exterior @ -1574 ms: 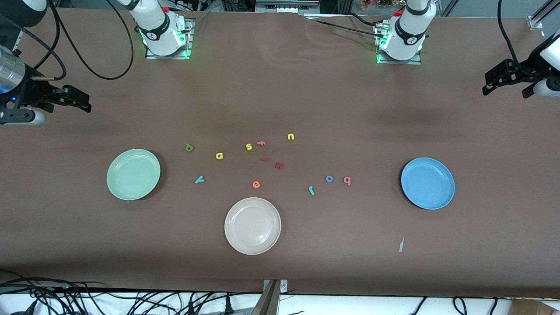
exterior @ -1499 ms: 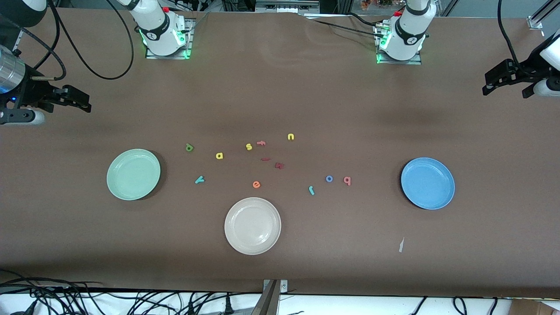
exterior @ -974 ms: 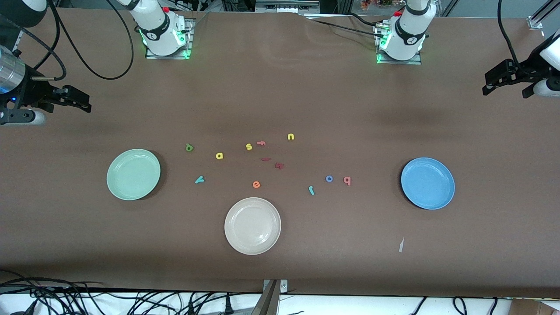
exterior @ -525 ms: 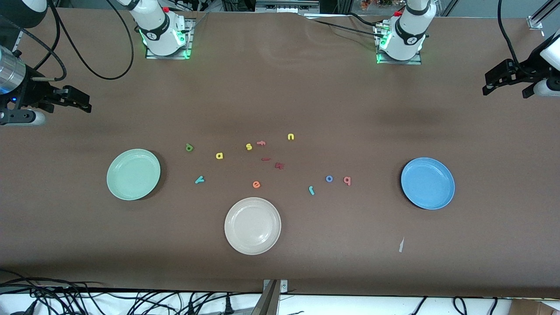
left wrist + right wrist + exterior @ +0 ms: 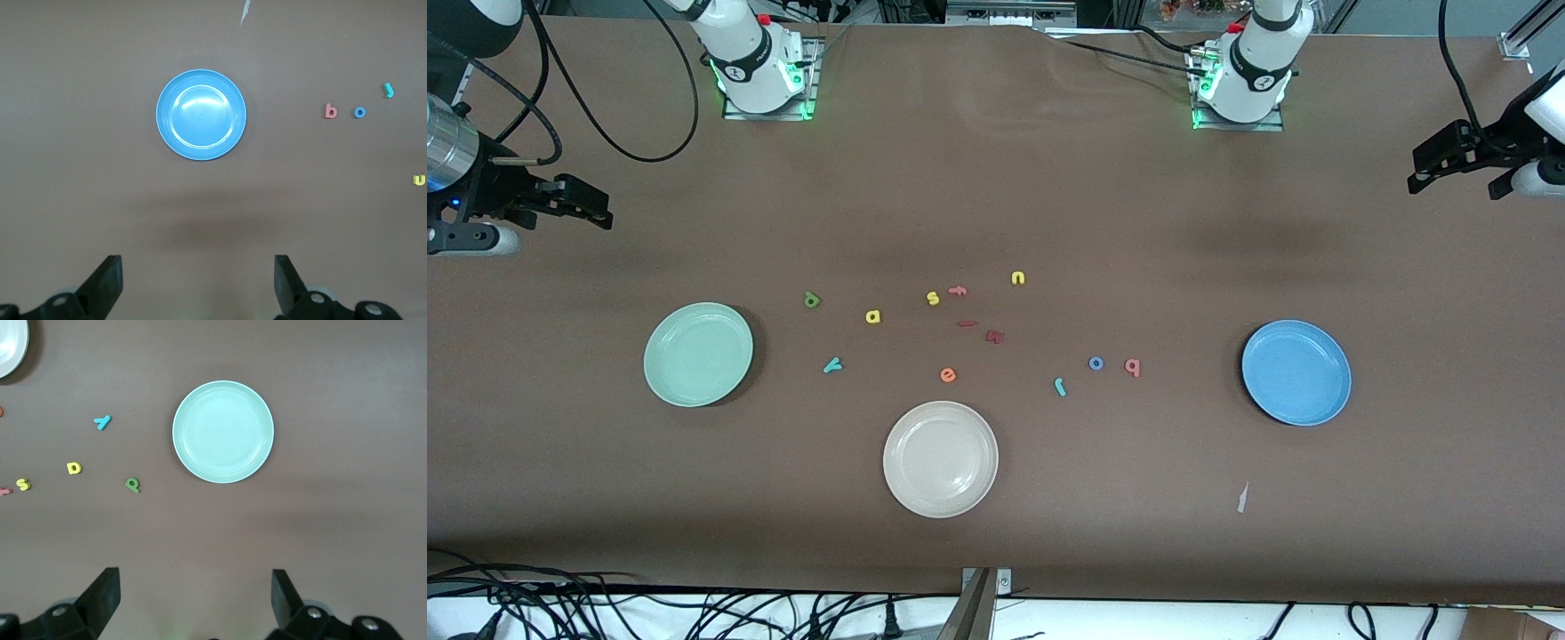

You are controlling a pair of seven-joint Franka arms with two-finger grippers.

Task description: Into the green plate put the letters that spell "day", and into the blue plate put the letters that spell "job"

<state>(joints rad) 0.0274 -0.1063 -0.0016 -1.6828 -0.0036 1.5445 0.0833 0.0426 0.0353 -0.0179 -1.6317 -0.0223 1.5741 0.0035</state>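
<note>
the left pincer (image 5: 196, 283) hangs spread and empty high over the left arm's end of the surface (image 5: 996, 178), and the right pincer (image 5: 193, 600) hangs the same way, spread and empty, over the right arm's end. both arms wait.

the blue plate (image 5: 1296, 372) sits bare toward the left arm's end, with the salmon b (image 5: 1133, 366), blue o (image 5: 1096, 363) and teal j (image 5: 1059, 386) on the surface near it, toward the middle. the green plate (image 5: 698, 355) sits bare toward the right arm's end; the olive d (image 5: 811, 300), yellow a (image 5: 872, 316) and teal y (image 5: 832, 364) lie near it.

no letter is placed, so the task looks to be at its first pick. each arm likely needs to drop onto its closest letter, the b and the d or y. these pieces are tiny and flat, so the fingers must straddle 1 letter closely. the yellow s (image 5: 933, 298), yellow u (image 5: 1018, 278), orange e (image 5: 948, 375) and cream plate (image 5: 941, 459) should stay untouched.
</note>
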